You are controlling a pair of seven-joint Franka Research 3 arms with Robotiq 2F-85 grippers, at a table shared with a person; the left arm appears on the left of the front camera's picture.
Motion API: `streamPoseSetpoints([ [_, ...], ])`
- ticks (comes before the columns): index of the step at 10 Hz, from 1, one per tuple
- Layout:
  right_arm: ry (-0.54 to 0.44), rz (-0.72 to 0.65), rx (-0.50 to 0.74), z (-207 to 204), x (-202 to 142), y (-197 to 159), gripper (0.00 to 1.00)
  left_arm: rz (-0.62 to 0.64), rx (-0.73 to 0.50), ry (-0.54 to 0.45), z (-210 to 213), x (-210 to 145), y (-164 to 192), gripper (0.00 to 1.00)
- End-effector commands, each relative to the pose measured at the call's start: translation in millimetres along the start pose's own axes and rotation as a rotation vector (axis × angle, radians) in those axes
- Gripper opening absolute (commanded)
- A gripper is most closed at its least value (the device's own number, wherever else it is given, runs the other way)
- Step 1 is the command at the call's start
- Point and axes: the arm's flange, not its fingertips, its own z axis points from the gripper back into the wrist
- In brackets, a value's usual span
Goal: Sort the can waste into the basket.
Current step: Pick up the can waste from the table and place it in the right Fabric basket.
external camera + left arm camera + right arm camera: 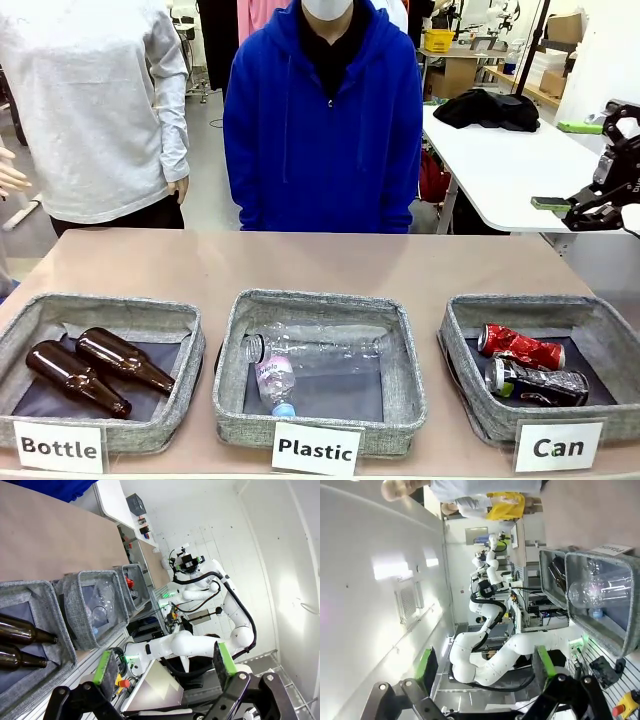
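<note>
Light, thin-walled, easily dented red can [521, 346] and black can [537, 381] inside basket [470, 400], best gripped mid-body; both pincers wide open, empty

You are looking at a robotics lab, set up for a waste-sorting trial; beyond your left arm's spread fingers [165, 667], white robot arms [215, 587] stand on benches with cabling and lit green status lights, against bare white walls. Beyond the right arm's fingers [485, 667], another chain of white arms [487, 570] lines a long white corridor-like room. The brown table [320, 265] carries three grey fabric bins with printed cards reading "Bottle" [59, 447], "Plastic" [316, 449] and "Can" [558, 447]; behind the person in a blue hoodie [322, 120] stand a white worktable [510, 165], shelving and a yellow crate [438, 40].
</note>
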Motion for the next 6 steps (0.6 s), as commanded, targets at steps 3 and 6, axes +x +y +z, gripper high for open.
streamPoseSetpoints([
  [3,0.016,0.023,-0.007,5.1,1.6,2.4,1.0,0.008,-0.011,0.001,-0.3,-1.7,-3.4,1.0],
  [6,0.016,0.023,-0.007,5.1,1.6,2.4,1.0,0.008,-0.011,0.001,-0.3,-1.7,-3.4,1.0],
])
